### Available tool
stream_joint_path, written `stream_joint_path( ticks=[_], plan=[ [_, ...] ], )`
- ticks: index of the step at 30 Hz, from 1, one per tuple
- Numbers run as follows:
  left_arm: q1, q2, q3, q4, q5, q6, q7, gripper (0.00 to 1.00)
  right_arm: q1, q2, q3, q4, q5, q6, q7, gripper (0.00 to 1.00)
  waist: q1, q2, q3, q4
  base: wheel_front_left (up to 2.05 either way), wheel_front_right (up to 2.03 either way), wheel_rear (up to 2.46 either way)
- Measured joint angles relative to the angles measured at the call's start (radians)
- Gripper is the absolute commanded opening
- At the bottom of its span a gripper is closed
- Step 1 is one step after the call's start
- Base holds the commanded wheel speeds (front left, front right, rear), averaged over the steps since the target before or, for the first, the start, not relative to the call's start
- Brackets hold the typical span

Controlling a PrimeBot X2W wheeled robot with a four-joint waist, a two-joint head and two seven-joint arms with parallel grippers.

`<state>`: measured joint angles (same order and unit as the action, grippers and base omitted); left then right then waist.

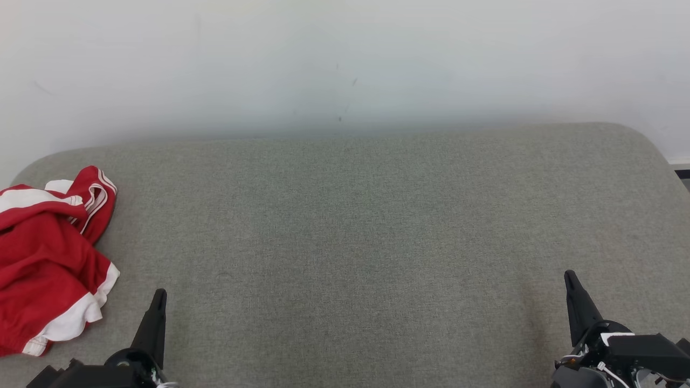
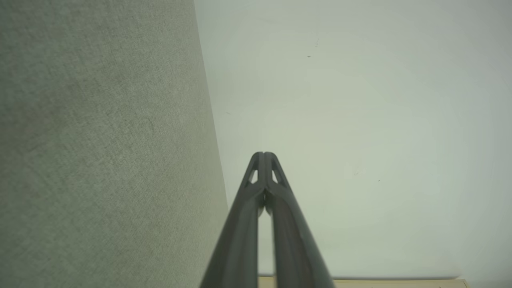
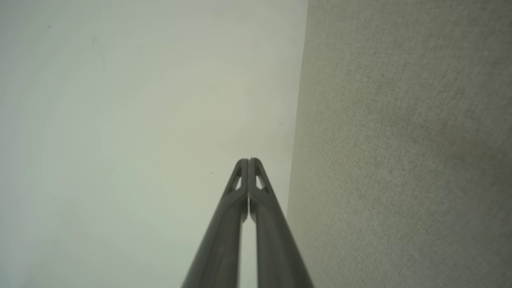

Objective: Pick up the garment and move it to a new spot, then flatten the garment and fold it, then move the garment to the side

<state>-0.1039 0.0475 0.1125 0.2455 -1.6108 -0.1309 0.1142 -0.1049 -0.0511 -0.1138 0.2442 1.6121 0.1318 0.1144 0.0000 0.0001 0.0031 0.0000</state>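
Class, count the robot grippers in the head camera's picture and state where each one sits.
2. The left gripper is at the lower left, beside the red-and-white garment; the right gripper is at the lower right. Both shut; none seems hidden.

Crumpled red garment [image 1: 46, 264] with white trim, bunched in a heap at the cushion's left edge.

head: high, looking down at fabric surface [image 1: 345, 242] | wrists: low, facing wall [image 2: 360, 120]
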Motion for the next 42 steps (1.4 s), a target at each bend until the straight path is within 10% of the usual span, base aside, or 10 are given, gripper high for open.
stream_joint_path(
  ticks=[42],
  plan=[
    [0.000,0.000,0.000,0.000,0.000,0.000,0.000,0.00,0.000,0.000,0.000,0.000,0.000,0.000,0.000,0.00,0.0000,0.0000,0.000,0.000,0.00,0.00,0.00]
  ],
)
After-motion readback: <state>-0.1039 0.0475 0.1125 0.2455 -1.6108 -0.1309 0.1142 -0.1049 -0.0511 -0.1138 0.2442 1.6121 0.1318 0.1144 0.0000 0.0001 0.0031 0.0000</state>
